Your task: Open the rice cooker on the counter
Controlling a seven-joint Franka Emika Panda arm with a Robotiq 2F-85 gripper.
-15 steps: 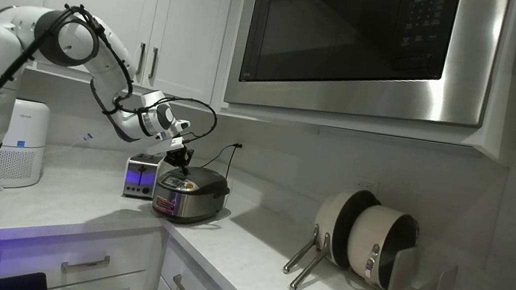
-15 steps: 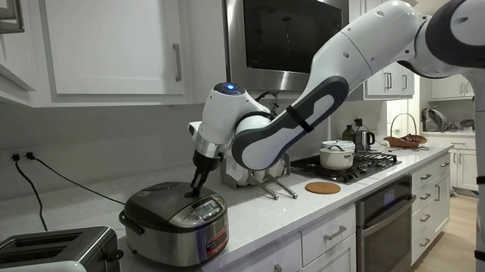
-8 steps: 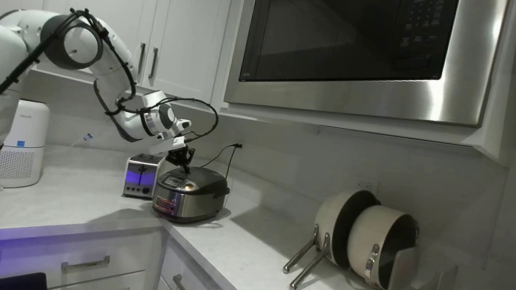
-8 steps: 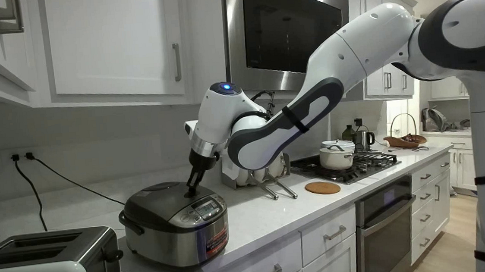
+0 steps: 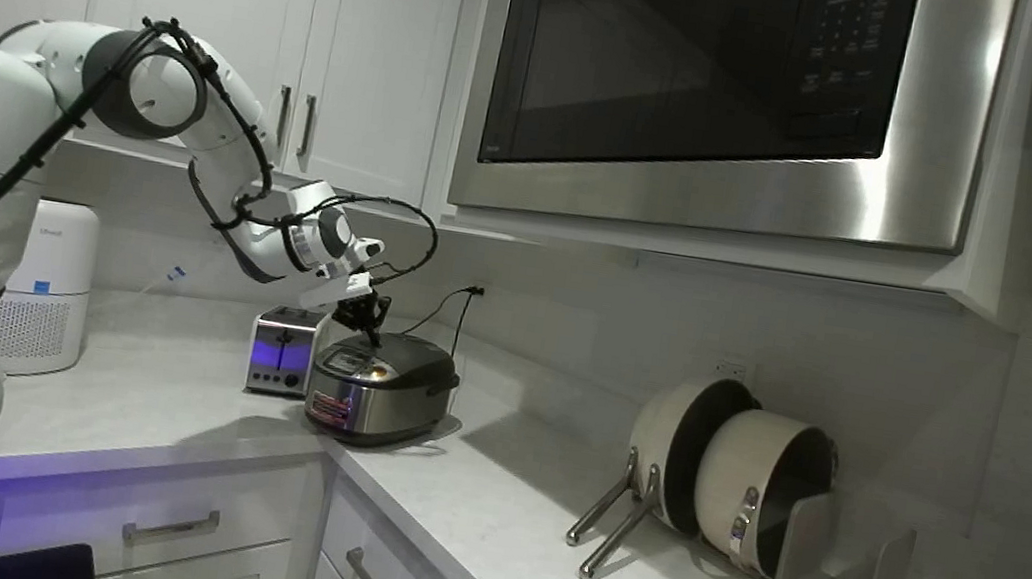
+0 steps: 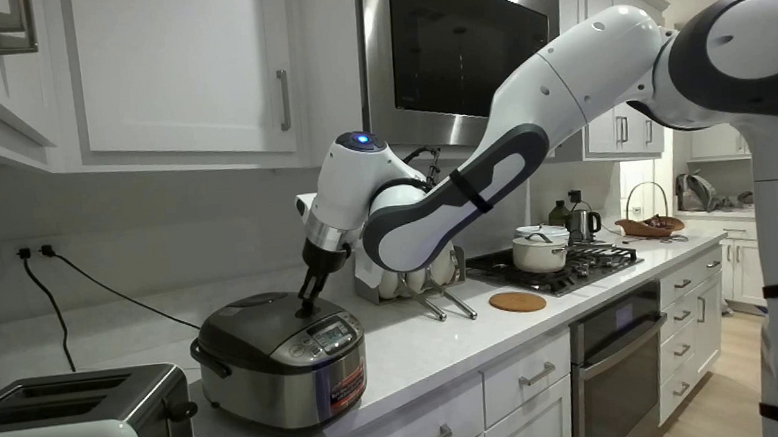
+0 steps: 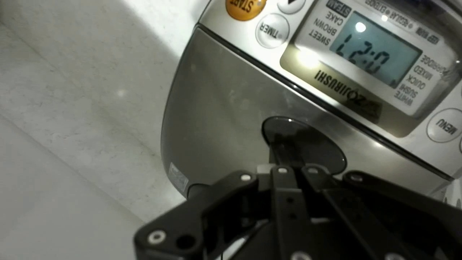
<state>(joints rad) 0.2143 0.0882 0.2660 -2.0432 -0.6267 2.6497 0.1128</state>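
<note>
Gripper (image 6: 307, 305) closed and empty, I hold it against the dark oval button (image 7: 323, 150) on the rice cooker (image 6: 277, 379); an off-centre press could skid, leaving the lid (image 6: 254, 319) latched.

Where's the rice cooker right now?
In an exterior view, the rice cooker sits on the counter at lower left, right of the toaster; in the wrist view, the fingers are at its lid.

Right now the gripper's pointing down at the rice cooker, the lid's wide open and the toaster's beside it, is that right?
Not quite: the lid is shut, as both exterior views show. The gripper points down at the rice cooker, and the toaster is beside it.
</note>
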